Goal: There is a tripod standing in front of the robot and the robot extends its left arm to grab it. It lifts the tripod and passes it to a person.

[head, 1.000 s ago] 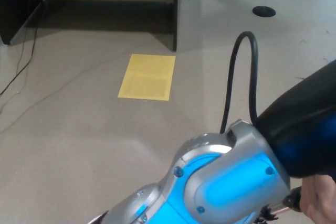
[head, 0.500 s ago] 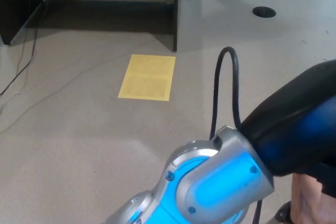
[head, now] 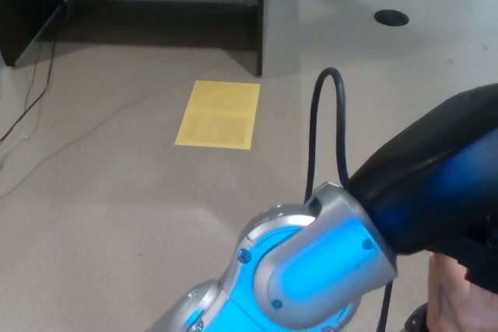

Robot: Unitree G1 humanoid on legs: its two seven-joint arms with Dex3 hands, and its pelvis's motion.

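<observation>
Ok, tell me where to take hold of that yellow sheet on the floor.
Take the yellow sheet by a near corner, coming from the robot's side: it lies flat on the floor, so only an edge can likely be pinched.

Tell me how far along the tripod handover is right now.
Hard to say: the robot's arm fills the lower frame, reaching toward a person's hand at bottom right. No tripod or robot hand shows clearly, so grab and lift can't be confirmed, nor the release.
</observation>
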